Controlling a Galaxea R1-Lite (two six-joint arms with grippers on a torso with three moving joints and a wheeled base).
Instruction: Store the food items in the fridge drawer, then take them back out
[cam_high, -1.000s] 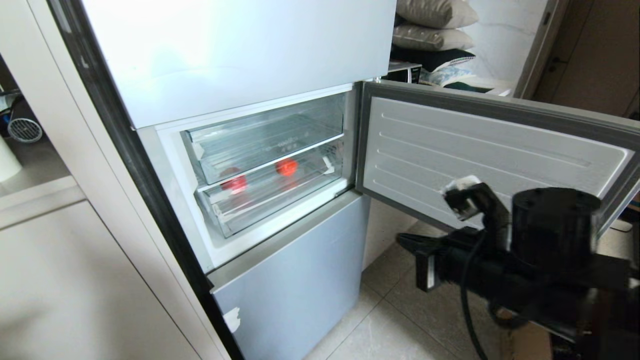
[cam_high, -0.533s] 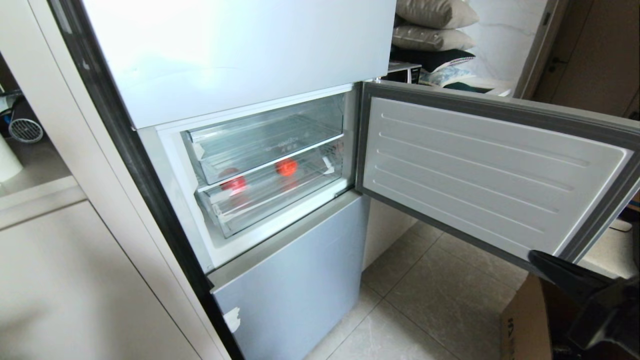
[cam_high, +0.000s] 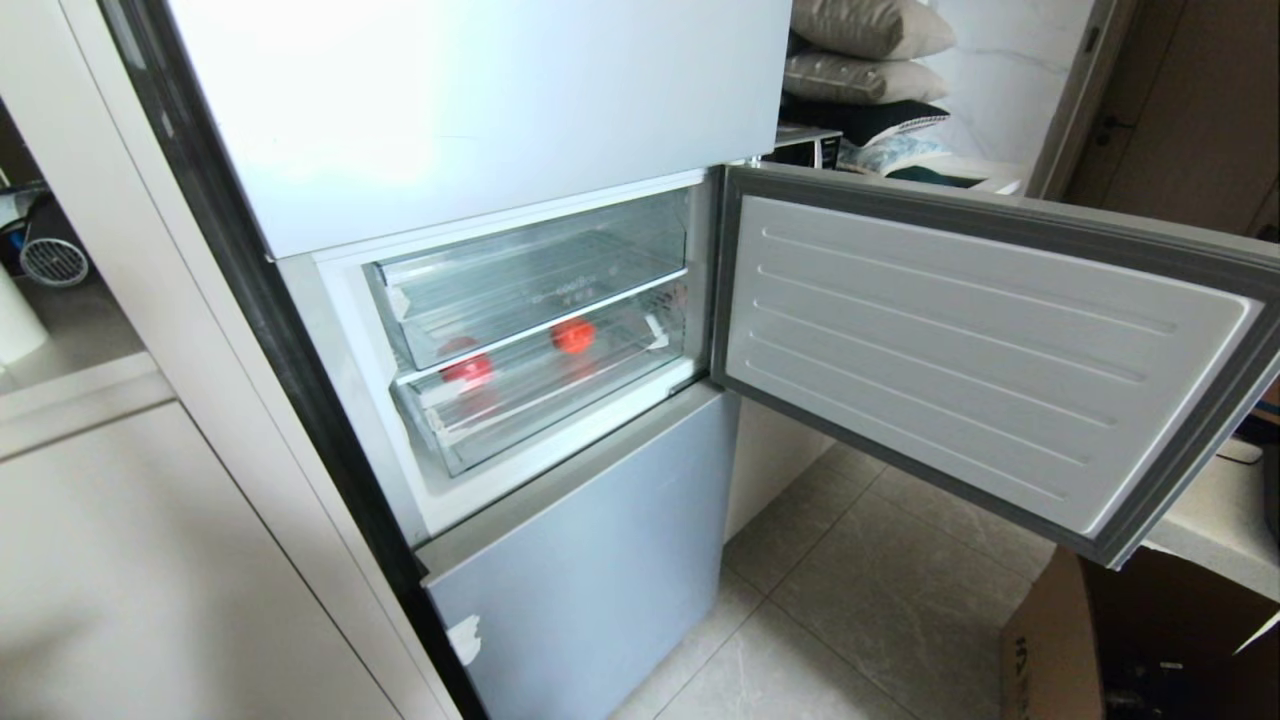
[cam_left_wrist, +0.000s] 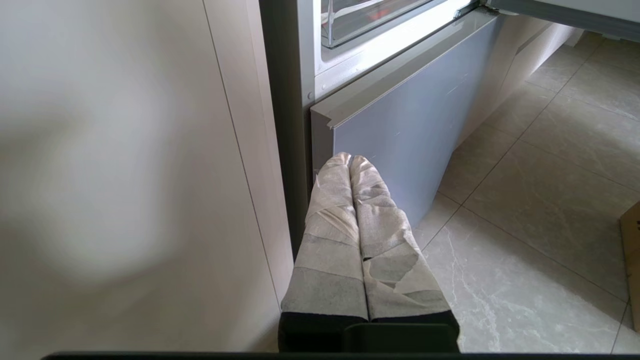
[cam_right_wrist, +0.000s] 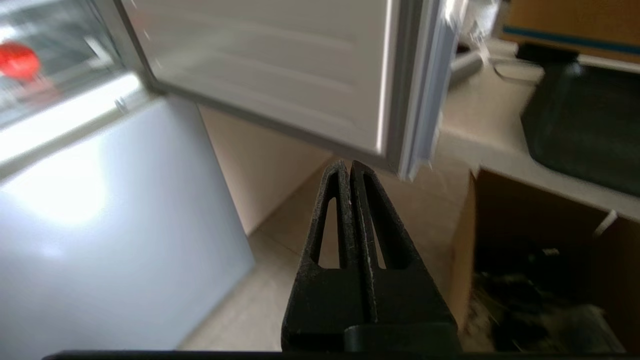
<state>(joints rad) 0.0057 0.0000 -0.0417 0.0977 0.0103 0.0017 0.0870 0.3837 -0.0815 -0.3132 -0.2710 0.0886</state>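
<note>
Looking from big to small: fridge door hangs wide open at 3 o'clock in the head view. Fridge drawer sits pushed in at 9 o'clock from the door, w/ its long side going left to right. Both food items lie inside it, side by side. Right gripper is pinched tight, holding nothing, low under the door edge; the food lies up at 10 o'clock from it. Left gripper is pinched tight too, low by the bottom fridge panel. Neither looks nearer.
</note>
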